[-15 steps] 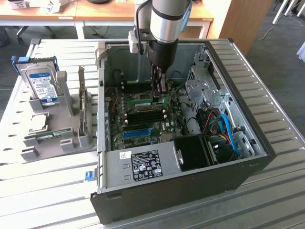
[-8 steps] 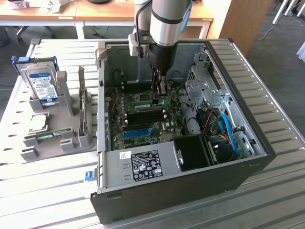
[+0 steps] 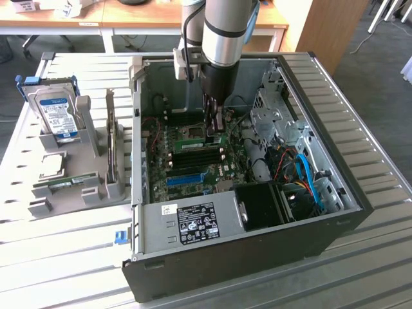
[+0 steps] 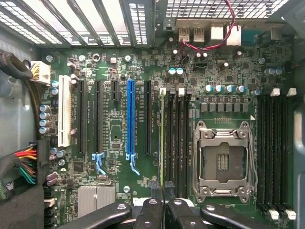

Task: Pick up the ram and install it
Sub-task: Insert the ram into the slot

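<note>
1. Black linkages of the gripper (image 4: 163,187) sit closest to the wrist camera. Its fingers (image 4: 156,191) are closed together over the bank of memory slots just beside the empty processor socket (image 4: 221,160).
2. The ram (image 4: 162,133) is held on edge above that bank, not yet in a slot. It shows as a thin green line running away from the fingertips.
3. The fingertips meet the near end of its top edge. They pinch it. Closed fingers likely give a narrow, stiff tip suited to so thin an edge.
4. The computer case (image 3: 335,219) lies on its side, so the socket faces up and the arm (image 3: 222,38) reaches straight down, probably to keep force in line with the slot.
5. Well apart from the socket, outside the case, a grey holder (image 3: 84,193) props a hard drive (image 3: 55,112) upright and carries a processor chip (image 3: 51,165).
</note>
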`<move>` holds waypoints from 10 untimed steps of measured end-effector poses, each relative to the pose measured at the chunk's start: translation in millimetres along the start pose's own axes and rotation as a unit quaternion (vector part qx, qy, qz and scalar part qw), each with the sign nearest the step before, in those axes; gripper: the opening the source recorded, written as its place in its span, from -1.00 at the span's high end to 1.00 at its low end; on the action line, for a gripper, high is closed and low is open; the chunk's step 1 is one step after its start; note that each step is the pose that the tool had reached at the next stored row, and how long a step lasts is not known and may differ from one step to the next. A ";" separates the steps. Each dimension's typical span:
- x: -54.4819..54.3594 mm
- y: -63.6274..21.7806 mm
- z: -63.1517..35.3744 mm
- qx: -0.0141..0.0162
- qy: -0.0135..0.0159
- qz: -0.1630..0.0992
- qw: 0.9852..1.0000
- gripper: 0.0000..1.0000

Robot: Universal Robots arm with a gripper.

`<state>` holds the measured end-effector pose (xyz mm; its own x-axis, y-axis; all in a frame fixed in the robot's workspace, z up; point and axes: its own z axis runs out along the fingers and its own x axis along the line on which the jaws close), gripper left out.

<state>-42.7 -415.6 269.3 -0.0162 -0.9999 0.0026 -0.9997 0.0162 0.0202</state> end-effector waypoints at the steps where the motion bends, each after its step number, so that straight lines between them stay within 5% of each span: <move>1: 0.0 0.0 0.7 0.000 0.000 0.000 1.000 0.76; 10: 0.0 -0.2 9.7 0.000 0.000 0.000 1.000 0.76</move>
<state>-42.7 -415.6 259.6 -0.0162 -0.9999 0.0028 -0.9997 0.0162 0.0202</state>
